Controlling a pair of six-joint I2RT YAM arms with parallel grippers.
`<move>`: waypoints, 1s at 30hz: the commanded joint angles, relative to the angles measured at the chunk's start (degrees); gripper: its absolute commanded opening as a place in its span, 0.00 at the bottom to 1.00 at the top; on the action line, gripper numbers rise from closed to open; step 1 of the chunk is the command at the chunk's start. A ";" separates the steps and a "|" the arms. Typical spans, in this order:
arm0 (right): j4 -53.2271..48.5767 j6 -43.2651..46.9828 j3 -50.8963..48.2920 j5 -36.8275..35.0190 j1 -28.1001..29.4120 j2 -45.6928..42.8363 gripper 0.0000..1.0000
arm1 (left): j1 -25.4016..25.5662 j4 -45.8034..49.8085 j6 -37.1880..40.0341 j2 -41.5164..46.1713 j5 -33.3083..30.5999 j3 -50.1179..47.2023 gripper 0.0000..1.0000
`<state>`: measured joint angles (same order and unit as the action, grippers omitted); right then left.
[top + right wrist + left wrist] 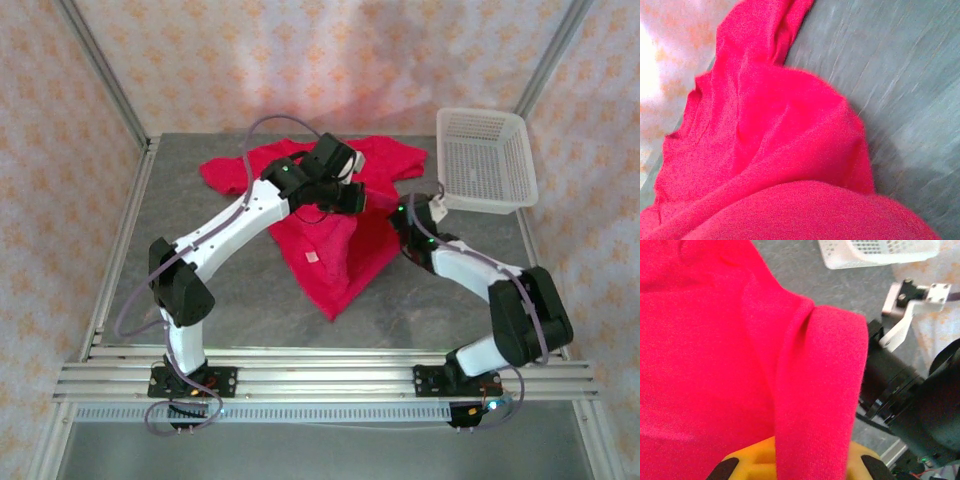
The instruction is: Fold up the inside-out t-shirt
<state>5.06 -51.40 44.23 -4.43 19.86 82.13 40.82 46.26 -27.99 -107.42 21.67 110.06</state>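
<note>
My left end effector (348,195) pinched a fold of the bright red soft cloth t-shirt (325,250) on the grey surface (220,290); right end effector (404,214), just beside, clamped its right edge. Long axis ran far-to-near.

soft matt red cloth t-shirt (330,255)

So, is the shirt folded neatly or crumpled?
Crumpled: the shirt is bunched into ridges, tapering to a point at its near end, sleeves spread.

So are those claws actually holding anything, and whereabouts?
Both are shut on the red t-shirt. The left claw pinches a raised fold of its cloth, and the right claw seems to grip the shirt's side edge nearby.
</note>
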 commanded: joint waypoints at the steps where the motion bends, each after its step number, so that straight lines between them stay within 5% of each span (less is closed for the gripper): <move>1: -9.27 6.72 1.34 -0.31 -3.18 -4.61 0.07 | 2.00 -7.51 -6.02 -1.49 3.49 -1.41 0.00; 10: -5.01 7.46 -9.38 19.15 -2.56 -7.84 0.05 | 1.99 -10.58 -10.15 -10.35 6.69 4.65 0.00; 16: 4.99 3.75 -14.07 13.67 7.00 -6.92 0.08 | 1.90 -10.06 -11.60 -12.11 6.71 6.88 0.00; 23: 11.64 3.40 -2.88 16.15 7.07 8.04 0.08 | 2.07 -6.59 -11.34 -10.30 5.93 10.41 0.00; 30: 17.47 3.75 -2.60 14.22 6.00 10.27 0.12 | 1.90 0.33 -8.40 -9.25 3.91 16.32 0.00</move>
<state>17.58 -47.79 41.95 11.57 26.68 91.59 42.02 42.74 -38.00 -120.20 26.09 124.11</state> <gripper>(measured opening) 0.118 0.074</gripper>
